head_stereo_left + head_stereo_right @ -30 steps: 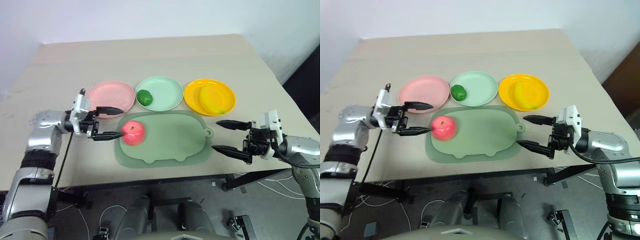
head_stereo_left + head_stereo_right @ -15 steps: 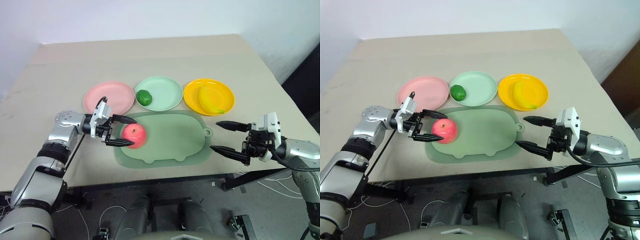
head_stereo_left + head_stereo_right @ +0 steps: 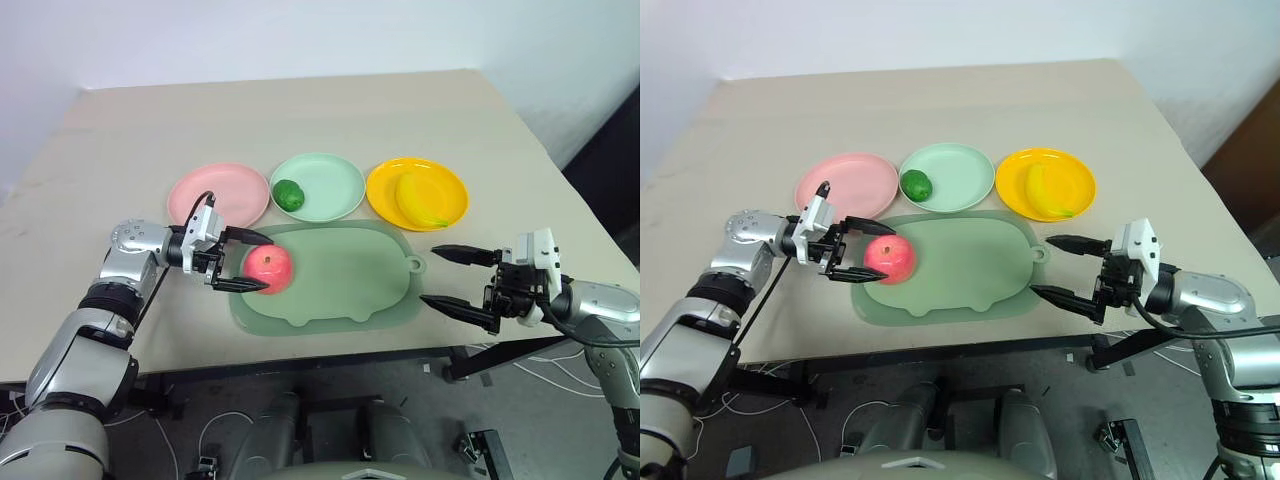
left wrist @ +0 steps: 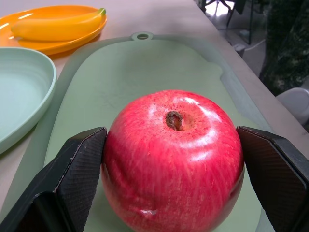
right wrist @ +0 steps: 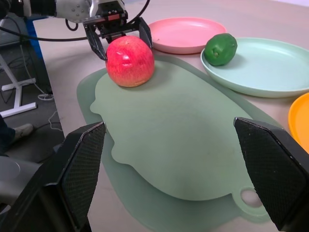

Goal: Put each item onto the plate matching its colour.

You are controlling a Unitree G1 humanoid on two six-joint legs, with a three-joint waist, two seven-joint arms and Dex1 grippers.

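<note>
We are finding the left pincer (image 3: 243, 262) straddling the apple (image 3: 267, 268), which is sitting at the mat's (image 3: 340, 280) nine o'clock edge; its fingers (image 4: 72, 179) are flanking the fruit, one touching, not clenched. We are judging the grasp imminent: closing, lifting, carrying toward eleven o'clock onto the pink plate (image 3: 218, 194). The left wrist view is revealing the remaining gap. The right pincer (image 3: 462, 281) is hanging released.
</note>
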